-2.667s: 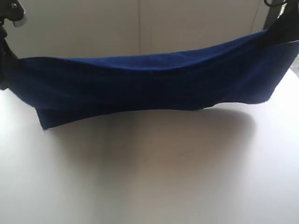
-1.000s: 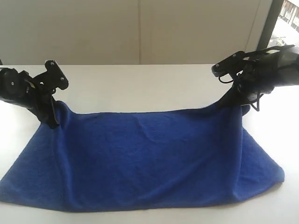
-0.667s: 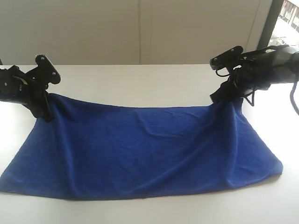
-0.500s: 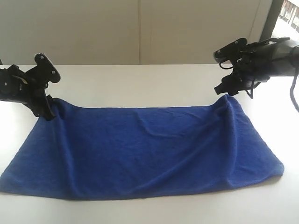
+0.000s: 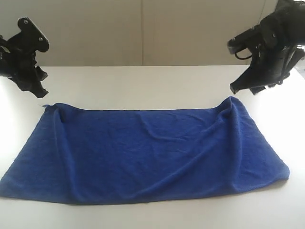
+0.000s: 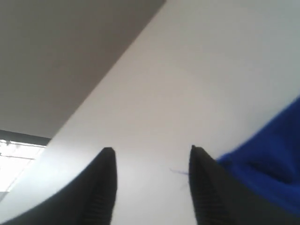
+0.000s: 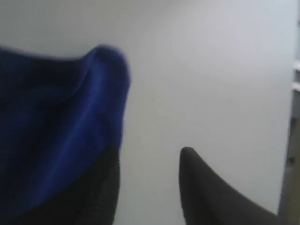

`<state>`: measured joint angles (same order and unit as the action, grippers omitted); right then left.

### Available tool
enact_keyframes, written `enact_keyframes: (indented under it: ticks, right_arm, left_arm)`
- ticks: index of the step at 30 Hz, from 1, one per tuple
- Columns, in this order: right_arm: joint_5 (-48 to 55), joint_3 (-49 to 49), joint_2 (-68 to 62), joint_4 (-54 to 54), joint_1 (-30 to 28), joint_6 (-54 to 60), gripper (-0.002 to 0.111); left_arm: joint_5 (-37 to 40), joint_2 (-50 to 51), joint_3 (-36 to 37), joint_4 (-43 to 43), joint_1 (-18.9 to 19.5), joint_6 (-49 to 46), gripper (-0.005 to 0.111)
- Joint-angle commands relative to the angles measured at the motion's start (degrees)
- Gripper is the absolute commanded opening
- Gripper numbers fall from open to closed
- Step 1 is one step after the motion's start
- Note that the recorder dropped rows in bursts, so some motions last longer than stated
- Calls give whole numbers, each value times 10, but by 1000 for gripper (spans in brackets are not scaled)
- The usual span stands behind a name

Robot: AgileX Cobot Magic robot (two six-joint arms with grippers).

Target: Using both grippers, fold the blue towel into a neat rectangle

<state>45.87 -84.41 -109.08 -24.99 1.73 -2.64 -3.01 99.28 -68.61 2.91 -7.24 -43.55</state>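
The blue towel (image 5: pixel 147 155) lies spread flat on the white table (image 5: pixel 143 86), a wide folded band with its far edge running left to right. My left gripper (image 5: pixel 38 90) hangs in the air just above and beyond the towel's far left corner, open, nothing between its fingers (image 6: pixel 105 183). A towel corner (image 6: pixel 269 164) shows beside one finger in the left wrist view. My right gripper (image 5: pixel 243 89) hovers above the far right corner, open and empty. In the right wrist view the raised towel corner (image 7: pixel 101 79) sits beside my right gripper (image 7: pixel 150 157).
A pale wall (image 5: pixel 143 28) rises behind the table's far edge. A dark window frame (image 5: pixel 271 24) stands at the back right. Bare white tabletop lies beyond the towel and along the front edge.
Both grippers let go of the towel's far corners, opened and rose up and away. The towel's far edge settled onto the table.
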Motion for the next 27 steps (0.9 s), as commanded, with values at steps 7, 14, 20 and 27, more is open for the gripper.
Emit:
enact_keyframes:
  ticks: [7, 14, 20, 27]
  right_arm:
    - [177, 58, 23, 127, -8, 119, 1]
    - [121, 153, 23, 135, -8, 115, 0]
    - [94, 212, 23, 125, -8, 98, 0]
    - [78, 266, 23, 95, -8, 66, 0]
  left_arm:
    - [383, -57, -1, 13, 3, 26, 1]
    - [410, -44, -1, 33, 3, 27, 0]
    - [404, -44, -1, 33, 3, 27, 0]
    - [386, -44, -1, 33, 3, 27, 0]
